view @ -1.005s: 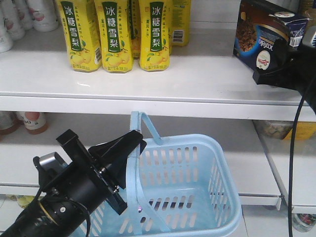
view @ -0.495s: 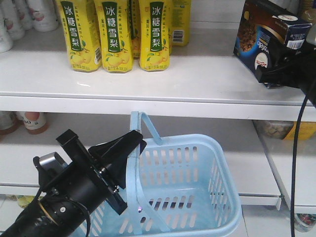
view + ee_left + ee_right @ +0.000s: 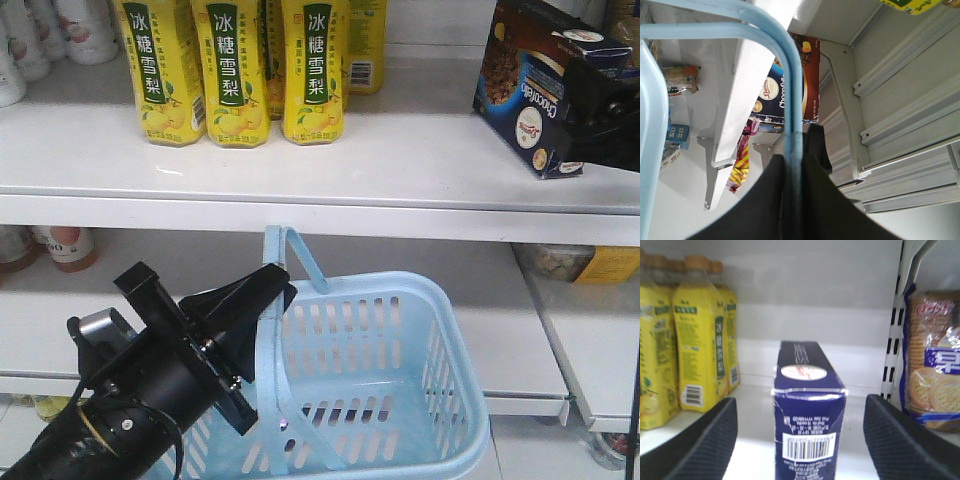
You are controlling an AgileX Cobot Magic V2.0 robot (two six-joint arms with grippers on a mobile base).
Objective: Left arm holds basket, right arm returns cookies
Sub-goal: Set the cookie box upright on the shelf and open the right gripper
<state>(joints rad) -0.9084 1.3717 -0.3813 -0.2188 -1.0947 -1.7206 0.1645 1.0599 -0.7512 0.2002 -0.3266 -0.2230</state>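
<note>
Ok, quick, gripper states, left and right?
Left gripper: shut on the basket handle.
Right gripper: open, fingers apart either side of the cookies.

We are counting three tall yellow plastic drink bottles (image 3: 236, 72) lining the shelf front with others partly hidden behind, one dark navy cardboard cookie box (image 3: 530, 90), and one light blue slotted plastic basket (image 3: 385, 385).
</note>
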